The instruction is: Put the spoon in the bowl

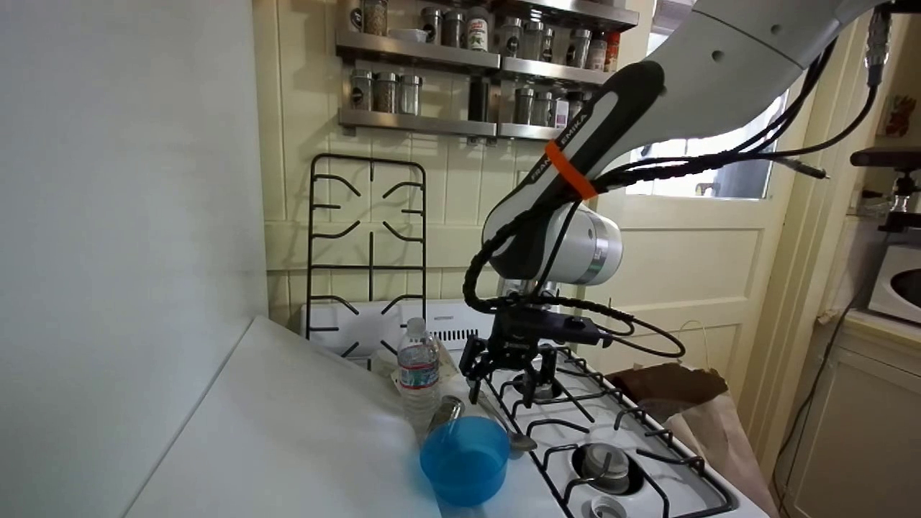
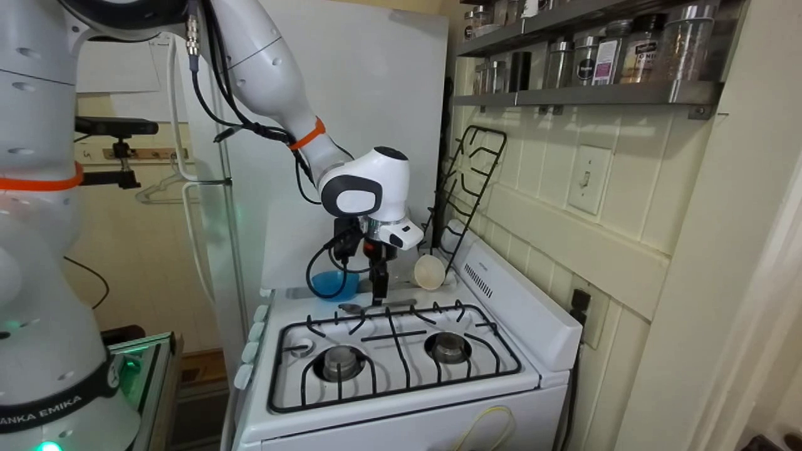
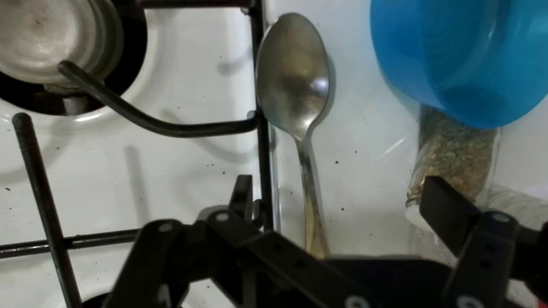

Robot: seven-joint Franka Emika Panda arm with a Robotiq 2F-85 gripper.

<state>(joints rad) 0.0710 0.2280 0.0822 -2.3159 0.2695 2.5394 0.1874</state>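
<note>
Your jaws stand wide apart with nothing gripped, and in the wrist view the spoon (image 3: 295,94) lies outside the blue bowl (image 3: 462,64), between it on the right and the black stove grate (image 3: 264,171) on the left. In an exterior view you can read "ANKA EMIKA" round the robot base (image 2: 56,369); the label (image 1: 418,367) on the plastic bottle (image 1: 419,398) is too small for you to make out.

Spoon (image 3: 295,98), head at 12 o'clock; blue bowl (image 3: 475,64) 2, jar (image 3: 456,154) 3, grate (image 3: 205,129) 9; gripper (image 3: 340,199) 5, jaws apart.
</note>
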